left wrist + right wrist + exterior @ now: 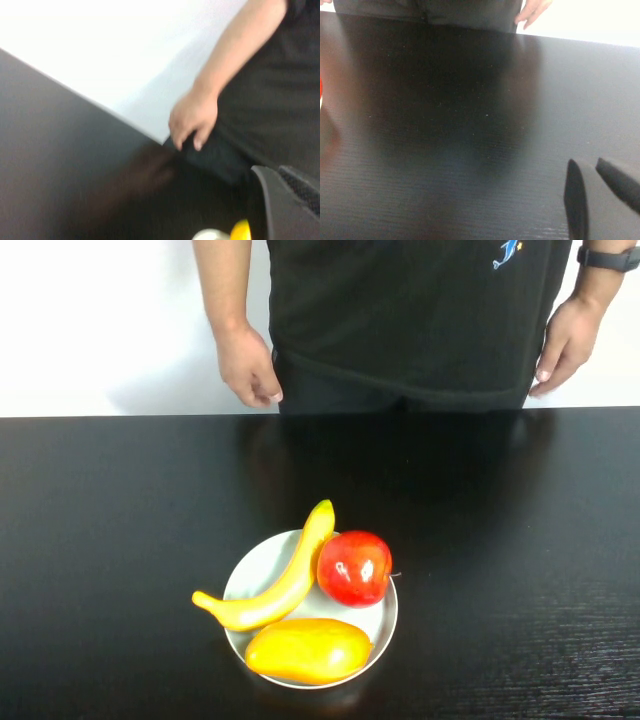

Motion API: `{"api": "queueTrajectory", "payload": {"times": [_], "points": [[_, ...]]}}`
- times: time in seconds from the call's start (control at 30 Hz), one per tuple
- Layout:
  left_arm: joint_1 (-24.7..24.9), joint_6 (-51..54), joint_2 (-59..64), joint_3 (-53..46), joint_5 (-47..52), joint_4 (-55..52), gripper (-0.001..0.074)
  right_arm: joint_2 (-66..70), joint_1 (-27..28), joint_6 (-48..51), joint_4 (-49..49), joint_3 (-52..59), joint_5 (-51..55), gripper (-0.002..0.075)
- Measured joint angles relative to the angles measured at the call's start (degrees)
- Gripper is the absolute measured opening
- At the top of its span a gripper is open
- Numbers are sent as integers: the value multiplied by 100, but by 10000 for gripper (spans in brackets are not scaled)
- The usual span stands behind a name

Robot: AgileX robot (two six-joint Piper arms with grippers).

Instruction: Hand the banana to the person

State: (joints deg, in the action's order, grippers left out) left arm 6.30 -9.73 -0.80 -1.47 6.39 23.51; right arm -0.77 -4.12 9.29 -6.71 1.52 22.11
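The banana (278,582) lies on the plate (385,625) against the apple (354,568), ungrasped. The person (420,310) waits beyond the surface (520,540). We see our right gripper (592,192) with jaws shut; the left gripper (287,205) we cannot tell.

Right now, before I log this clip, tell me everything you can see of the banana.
The banana is long, slim, curved, glossy yellow like plastic, with tapered ends. It lies flat along the left rim of the white plate, its lower tip overhanging the black table, its upper end against the red apple. The yellow-orange fruit lies close beside it. Neither gripper touches it.
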Motion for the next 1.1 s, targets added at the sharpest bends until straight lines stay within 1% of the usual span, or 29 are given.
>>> {"api": "queueTrajectory", "payload": {"times": [0.1,0.23,0.37,0.43,0.53,0.63,0.7,0.77,0.93,1.1], "points": [[0,13,18,337,771,16,-4,0,0,0,0,0,0,-7],[0,310,584,1416,1961,-143,-4,0,0,0,0,0,0,-7],[0,762,1767,2564,3677,-760,-4,0,0,0,0,0,0,-7],[0,973,2617,3206,4600,-1150,-4,0,0,0,0,0,0,-7],[0,1430,3833,4004,5477,-1451,-4,0,0,0,0,0,0,-7],[30,1922,4986,4704,5880,-1320,-4,0,0,0,0,0,0,-7],[198,2190,5604,5044,5958,-1123,-4,0,0,0,0,0,0,-7],[489,2360,6182,5345,5950,-1039,-4,0,0,0,0,0,0,-7],[1493,2459,7559,6107,5925,-1098,-4,0,0,0,0,0,0,-8],[2293,2481,8515,6580,5711,-1264,-4,0,0,0,0,0,0,-7]]}}
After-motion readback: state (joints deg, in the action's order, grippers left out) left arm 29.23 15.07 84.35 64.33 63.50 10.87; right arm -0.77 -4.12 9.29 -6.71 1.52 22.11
